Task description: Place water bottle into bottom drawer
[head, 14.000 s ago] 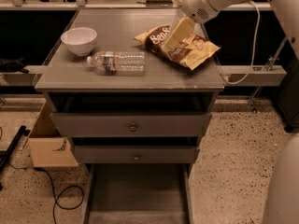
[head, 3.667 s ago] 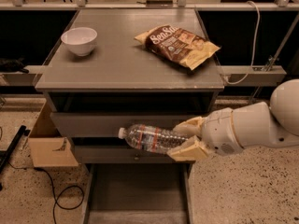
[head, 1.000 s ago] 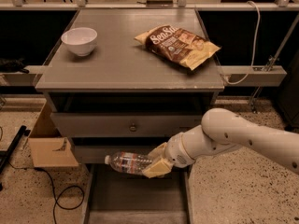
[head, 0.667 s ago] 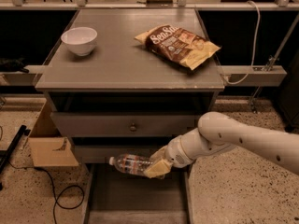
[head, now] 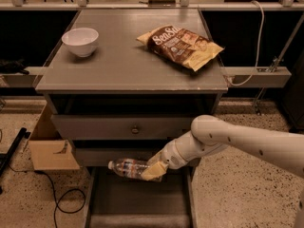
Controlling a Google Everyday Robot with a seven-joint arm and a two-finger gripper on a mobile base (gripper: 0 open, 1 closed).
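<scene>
Lowered gripper (head: pixel 153 171) clamps water bottle (head: pixel 121 166) over bottom drawer (head: pixel 137 201); label (head: pixel 133 168) unreadable.

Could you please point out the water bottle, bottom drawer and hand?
water bottle (head: pixel 126 167): camera view, ribbed body.
bottom drawer (head: pixel 137 198): camera view, bare floor.
hand (head: pixel 149 171): camera view, between fingertips, over the drawer.

A round white bowl (head: pixel 80 41) and a crinkly brown-and-yellow snack bag (head: pixel 180 45) sit well apart on the grey cabinet top (head: pixel 123 72).
</scene>
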